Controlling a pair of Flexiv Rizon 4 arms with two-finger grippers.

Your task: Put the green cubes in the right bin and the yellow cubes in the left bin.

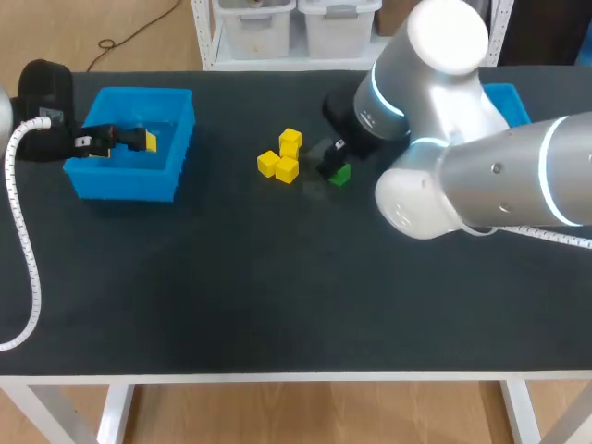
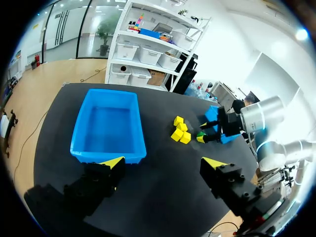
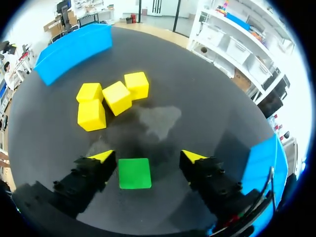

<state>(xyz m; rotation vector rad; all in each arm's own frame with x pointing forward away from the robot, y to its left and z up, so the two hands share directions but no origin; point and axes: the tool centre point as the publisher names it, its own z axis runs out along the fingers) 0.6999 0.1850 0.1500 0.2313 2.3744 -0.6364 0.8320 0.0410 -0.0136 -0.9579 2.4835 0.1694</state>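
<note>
- Your table (image 1: 277,305) is a black top. A broad stretch of it runs from the cubes to the 6 o'clock edge, and the white rim shows along that side.
- The left bin (image 1: 129,183) sits at 10 o'clock on the table, near the 9 o'clock edge. A strip of tabletop shows between it and the 12 o'clock edge.
- The right bin (image 1: 509,96) sits at 2 o'clock. In the head view your right arm (image 1: 481,176) covers most of it, so only a blue corner shows.
- Your right arm's elbow bulks over the 3 o'clock side of the table, between the green cube and the right bin.
- The green cube (image 3: 134,173) lies on the table just 12 o'clock of centre, between the fingers of your right gripper (image 3: 146,158). The jaws stand apart and are not clamped. The cube is close to one finger and clear of the other.
- Four yellow cubes (image 1: 280,157) cluster just beside the green one, at its 9 o'clock, touching one another.
- Your left gripper (image 1: 139,141) hangs over the left bin with jaws wide apart and nothing between them.
- A white cable (image 1: 23,250) loops down along the 9 o'clock edge from your left arm (image 1: 42,111).
</note>
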